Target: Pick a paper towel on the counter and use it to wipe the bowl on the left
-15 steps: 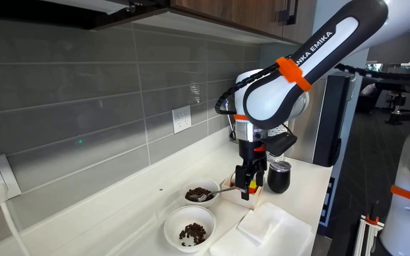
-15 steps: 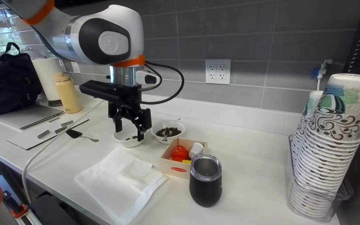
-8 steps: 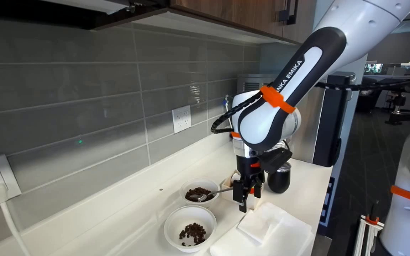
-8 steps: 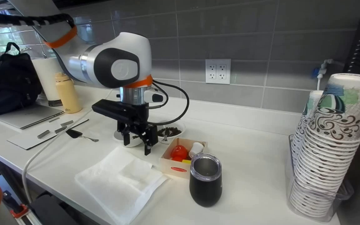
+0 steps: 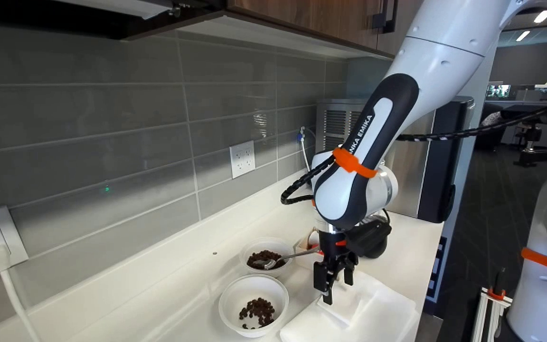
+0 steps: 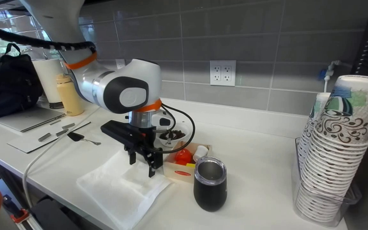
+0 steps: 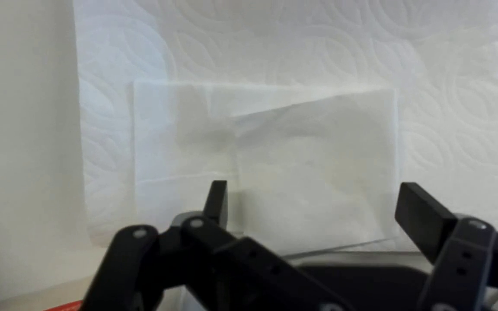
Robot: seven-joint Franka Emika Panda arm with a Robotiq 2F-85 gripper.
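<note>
Towel (image 7: 270, 166), likely light, limp and easily torn, is best pinched at its overlapping fold (image 7: 283, 121) by the pincer (image 6: 142, 169), seen spread wide, nothing gripped.

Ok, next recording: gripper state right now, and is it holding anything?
Black two-fingered gripper: open, jaws apart over the white, roughly square folded paper towel, holding nothing.
</note>
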